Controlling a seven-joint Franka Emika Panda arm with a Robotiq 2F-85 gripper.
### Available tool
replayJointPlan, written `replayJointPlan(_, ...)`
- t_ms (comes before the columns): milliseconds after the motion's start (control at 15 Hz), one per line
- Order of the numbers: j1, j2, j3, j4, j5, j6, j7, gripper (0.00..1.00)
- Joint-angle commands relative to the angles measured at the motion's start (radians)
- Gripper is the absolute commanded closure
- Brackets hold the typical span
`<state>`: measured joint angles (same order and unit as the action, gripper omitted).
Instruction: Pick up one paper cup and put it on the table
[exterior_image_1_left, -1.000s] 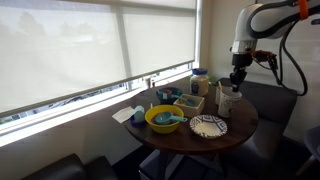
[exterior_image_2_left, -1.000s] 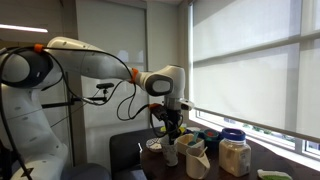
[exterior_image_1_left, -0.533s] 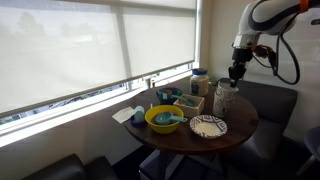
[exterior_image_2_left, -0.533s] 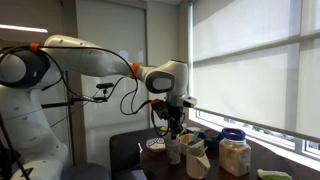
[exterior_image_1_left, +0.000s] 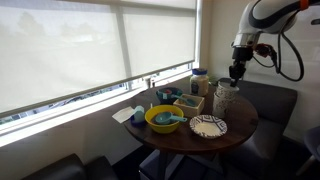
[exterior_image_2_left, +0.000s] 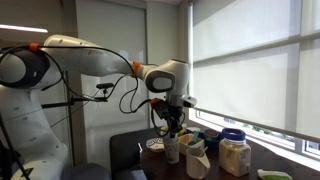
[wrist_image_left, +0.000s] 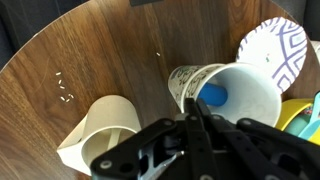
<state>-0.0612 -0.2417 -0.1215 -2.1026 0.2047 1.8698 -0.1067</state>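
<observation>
gripper (wrist_image_left: 194, 112): fingers closed together, holding paper cup rim | position: above the table (wrist_image_left: 60, 60) | paper cup (wrist_image_left: 100, 135): partly out of the cup below, gripped

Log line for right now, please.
stage: pick | gripper: shut, tips at paper cup rim, holding it | second cup: on table

In an exterior view a round yellow bowl (exterior_image_1_left: 164, 119) holds something teal (too small to tell what). Right of the bowl lies a white paper plate with a dark blue pattern (exterior_image_1_left: 208, 126). Behind the bowl, nearer the pale roller blind (exterior_image_1_left: 90, 50), stands a clear jar with a blue lid (exterior_image_1_left: 200, 80). Left of the bowl lies a folded white sheet (exterior_image_1_left: 128, 115).
</observation>
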Motion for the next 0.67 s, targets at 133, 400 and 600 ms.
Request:
replayJointPlan(133,-0.004,-0.02,-0.003,0.045,0.013,-0.031,-0.01,0.99)
replayJointPlan(400,-0.004,-0.048,-0.004,0.068,0.011,-0.029,-0.01,0.99)
replayJointPlan(600,-0.003,-0.073,-0.009,0.094,0.011,-0.025,-0.022,0.99)
